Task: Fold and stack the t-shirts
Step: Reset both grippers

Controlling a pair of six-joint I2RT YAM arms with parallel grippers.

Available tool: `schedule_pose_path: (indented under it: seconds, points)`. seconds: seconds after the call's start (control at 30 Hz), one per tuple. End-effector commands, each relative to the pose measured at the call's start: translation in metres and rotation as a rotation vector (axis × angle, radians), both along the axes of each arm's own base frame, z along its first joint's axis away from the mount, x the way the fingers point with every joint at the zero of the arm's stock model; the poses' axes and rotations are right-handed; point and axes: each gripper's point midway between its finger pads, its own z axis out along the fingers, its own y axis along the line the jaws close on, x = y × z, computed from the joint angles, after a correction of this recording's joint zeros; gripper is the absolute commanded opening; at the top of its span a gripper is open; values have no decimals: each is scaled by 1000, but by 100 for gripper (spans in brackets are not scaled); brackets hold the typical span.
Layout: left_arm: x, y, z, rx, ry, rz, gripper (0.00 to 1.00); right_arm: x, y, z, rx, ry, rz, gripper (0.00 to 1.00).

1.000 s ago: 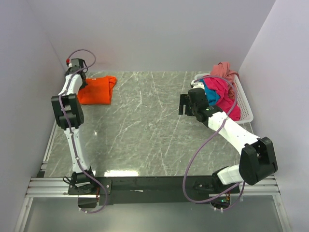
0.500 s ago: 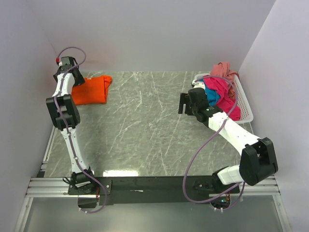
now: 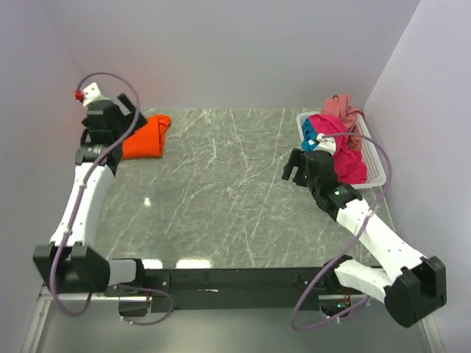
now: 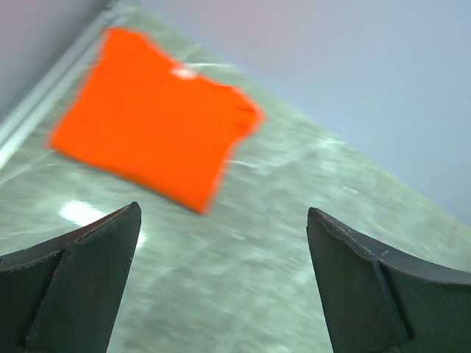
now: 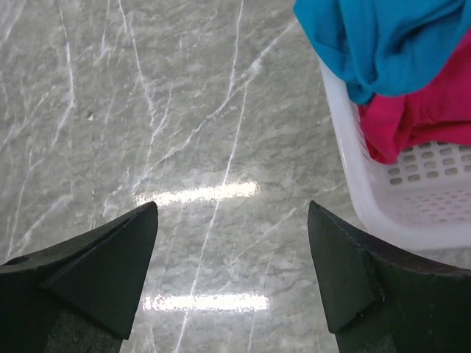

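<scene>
A grey marbled counter lies between pale walls. At its far left corner sits the orange t-shirt, folded flat. A second ago the left jaws were clenched at it; now they are released and lifted clear, so that shirt looks done. Three more are heaped in the white basket at far right: the teal t-shirt spilling over the rim, the magenta t-shirt and the pink t-shirt. The right jaws hang released and empty just left of the basket. The tangle may hinder picking.
</scene>
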Motion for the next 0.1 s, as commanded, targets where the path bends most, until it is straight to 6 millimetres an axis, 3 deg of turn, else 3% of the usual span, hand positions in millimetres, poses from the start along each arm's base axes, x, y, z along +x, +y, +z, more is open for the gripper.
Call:
schedule_pose_path:
  seconds: [0.0,0.07]
  points:
    - [-9,-36,-4,-16,-9,-2,99,-9,-13,6,33,-43,-68,89]
    - [-19,-52,-12,-59,25,-14,100,-17,-17,6,37,-47,-73,89]
